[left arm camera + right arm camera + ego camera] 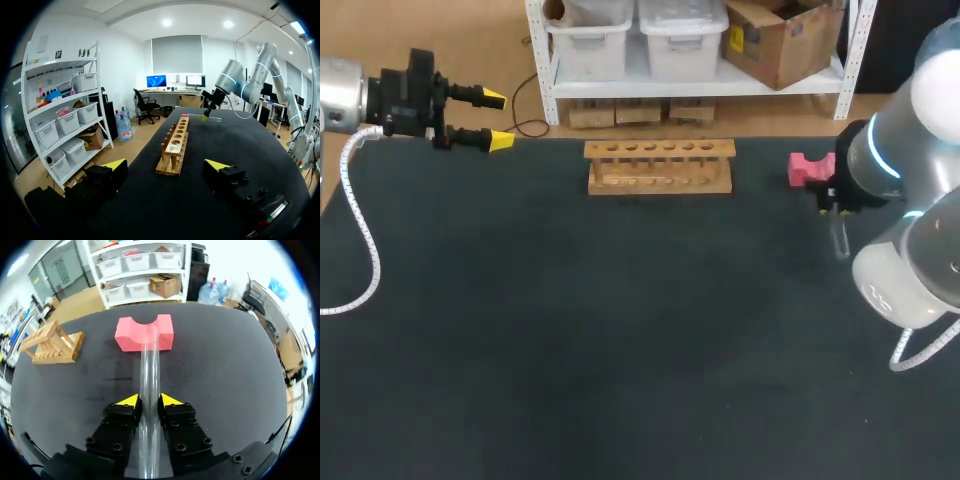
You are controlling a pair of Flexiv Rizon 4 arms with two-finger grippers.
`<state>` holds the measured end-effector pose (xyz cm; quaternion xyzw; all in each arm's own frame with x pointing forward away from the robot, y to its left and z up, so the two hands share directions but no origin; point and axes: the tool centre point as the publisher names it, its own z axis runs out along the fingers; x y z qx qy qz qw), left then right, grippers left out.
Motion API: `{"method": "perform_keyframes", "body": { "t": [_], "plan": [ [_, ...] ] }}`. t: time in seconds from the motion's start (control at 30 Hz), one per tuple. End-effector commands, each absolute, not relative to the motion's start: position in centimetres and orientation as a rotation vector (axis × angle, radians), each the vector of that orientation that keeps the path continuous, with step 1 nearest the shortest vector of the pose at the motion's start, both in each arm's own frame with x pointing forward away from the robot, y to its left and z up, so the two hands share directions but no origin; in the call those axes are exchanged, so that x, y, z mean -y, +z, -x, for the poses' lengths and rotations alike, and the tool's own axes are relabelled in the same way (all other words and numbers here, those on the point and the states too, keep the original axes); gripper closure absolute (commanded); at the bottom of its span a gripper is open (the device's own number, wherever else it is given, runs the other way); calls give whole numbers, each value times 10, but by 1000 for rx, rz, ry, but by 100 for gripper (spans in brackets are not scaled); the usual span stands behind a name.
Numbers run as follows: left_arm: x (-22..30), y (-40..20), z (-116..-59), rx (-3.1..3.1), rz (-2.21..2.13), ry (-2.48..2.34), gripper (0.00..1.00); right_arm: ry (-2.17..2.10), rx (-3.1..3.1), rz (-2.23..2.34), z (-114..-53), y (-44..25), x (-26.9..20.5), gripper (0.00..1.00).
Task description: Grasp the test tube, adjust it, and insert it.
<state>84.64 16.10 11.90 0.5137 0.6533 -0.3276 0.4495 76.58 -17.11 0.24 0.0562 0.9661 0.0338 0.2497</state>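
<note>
A clear glass test tube [150, 365] lies between the yellow-tipped fingers of my right gripper [148, 401], which is shut on it. The tube's far end points at a pink foam block [145, 333] with a notch. From above, the tube [840, 240] hangs below the right gripper [834, 205] at the table's right side, just in front of the pink block [810, 168]. The wooden tube rack [660, 165] stands at the back middle, its holes bare. My left gripper [498, 120] is open at the back left edge, holding nothing; in its wrist view the rack [175, 145] is ahead of the left gripper [166, 165].
The black table mat [620, 350] stretches wide in front of the rack. My right arm's large joints [910, 270] stand over the table's right edge. A white cable [360, 240] loops from the left arm along the left edge.
</note>
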Motion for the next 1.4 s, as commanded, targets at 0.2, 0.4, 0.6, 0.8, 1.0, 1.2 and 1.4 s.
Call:
{"method": "perform_keyframes", "body": {
  "t": [0.2,0.4,0.6,0.8,1.0,1.2,1.4],
  "plan": [
    [-161,118,-847,-1610,-1271,-811,0,-92,-2563,-352,-757,33,138,100],
    [-161,118,-847,-1610,-1271,-811,0,-113,-2501,-417,-752,59,120,100],
    [-161,118,-847,-1610,-1271,-811,0,-125,-2476,-367,-745,76,90,100],
    [-161,118,-847,-1610,-1271,-811,0,-83,-2461,-274,-741,87,51,100],
    [-161,118,-847,-1610,-1271,-811,0,-44,-2455,-198,-752,86,19,100],
    [-161,118,-847,-1610,-1271,-811,0,0,-2451,-77,-768,85,-14,100],
    [-161,118,-847,-1610,-1271,-811,0,42,-2480,0,-778,72,-42,100]
  ]
}}
